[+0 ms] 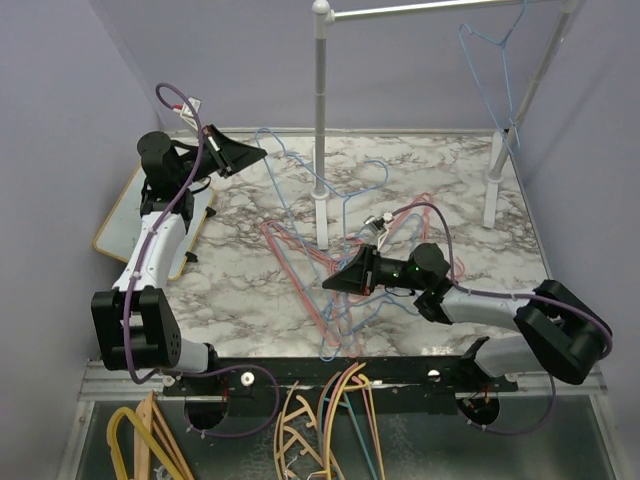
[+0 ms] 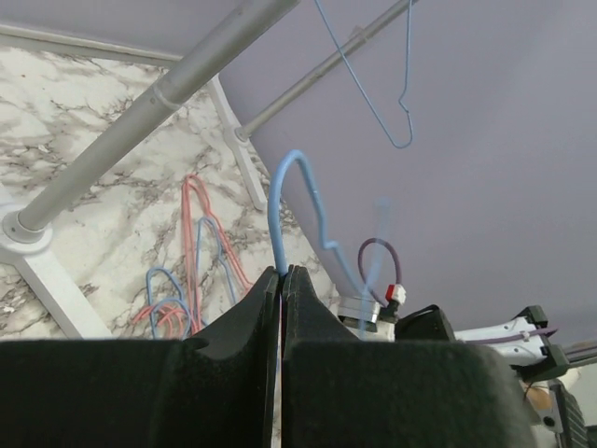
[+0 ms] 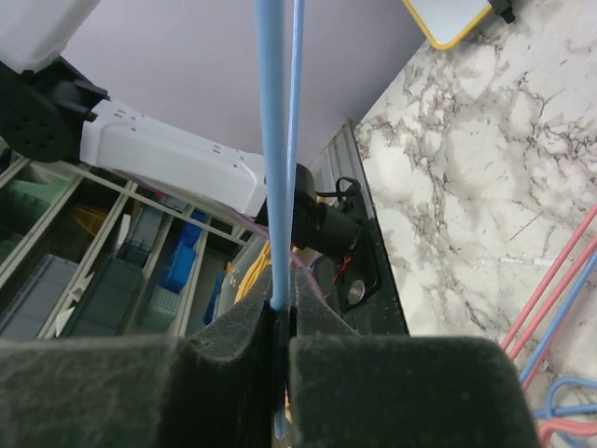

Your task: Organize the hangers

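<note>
My left gripper (image 1: 262,157) is at the table's back left, shut on a corner of a light blue hanger (image 1: 300,165); in the left wrist view the corner (image 2: 280,210) rises from the closed jaws (image 2: 282,273). My right gripper (image 1: 326,285) is near the front middle, shut on a thin blue hanger wire (image 3: 272,140) that runs up out of the jaws (image 3: 283,303). I cannot tell whether both hold the same hanger. Several pinkish red and blue hangers (image 1: 300,260) lie tangled mid-table. One blue hanger (image 1: 495,60) hangs on the rail, also seen from the left wrist (image 2: 373,93).
A white rack stands on the marble table: centre post (image 1: 320,130), top rail (image 1: 430,8), right legs (image 1: 495,170). A yellow-edged board (image 1: 115,225) lies at the left edge. Thicker yellow and wood-coloured hangers (image 1: 150,445) sit in a bin below the front edge.
</note>
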You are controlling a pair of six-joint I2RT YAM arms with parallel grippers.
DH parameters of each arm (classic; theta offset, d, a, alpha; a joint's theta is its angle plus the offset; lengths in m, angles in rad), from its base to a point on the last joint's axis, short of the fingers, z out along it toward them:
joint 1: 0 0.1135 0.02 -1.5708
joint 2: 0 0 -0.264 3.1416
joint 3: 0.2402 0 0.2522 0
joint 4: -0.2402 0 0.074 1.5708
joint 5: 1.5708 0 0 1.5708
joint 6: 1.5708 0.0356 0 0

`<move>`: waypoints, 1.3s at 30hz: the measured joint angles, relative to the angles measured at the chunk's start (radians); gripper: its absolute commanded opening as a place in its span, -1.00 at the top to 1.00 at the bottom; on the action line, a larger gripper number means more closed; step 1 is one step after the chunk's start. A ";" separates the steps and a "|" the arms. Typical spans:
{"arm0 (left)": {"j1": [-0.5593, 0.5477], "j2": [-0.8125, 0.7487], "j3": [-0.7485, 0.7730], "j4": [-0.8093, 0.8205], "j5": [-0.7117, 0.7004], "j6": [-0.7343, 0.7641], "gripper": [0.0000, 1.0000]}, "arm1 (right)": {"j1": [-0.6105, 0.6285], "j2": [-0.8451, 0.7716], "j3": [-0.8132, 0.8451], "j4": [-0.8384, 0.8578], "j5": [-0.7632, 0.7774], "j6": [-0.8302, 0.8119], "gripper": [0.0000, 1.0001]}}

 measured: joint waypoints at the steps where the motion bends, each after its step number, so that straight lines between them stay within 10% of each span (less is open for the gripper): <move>1: 0.000 -0.010 0.000 -0.019 -0.005 0.029 0.64 | 0.002 -0.023 0.000 -0.026 0.004 -0.001 0.98; 7: -0.003 -0.038 0.074 -0.243 -0.025 0.289 -0.83 | 0.012 -0.256 0.031 -0.395 0.118 -0.094 0.98; 24: -0.026 -0.072 0.010 -0.599 -0.199 0.790 -0.84 | 0.015 -0.450 0.634 -1.902 0.844 -0.289 0.98; 33: -0.230 -0.071 0.024 -0.765 -0.348 1.134 -0.82 | -0.007 -0.189 0.905 -2.160 1.126 -0.457 0.98; 39: -0.224 -0.075 0.011 -0.818 -0.317 1.220 -0.82 | -0.230 -0.108 1.108 -2.090 1.122 -0.695 0.98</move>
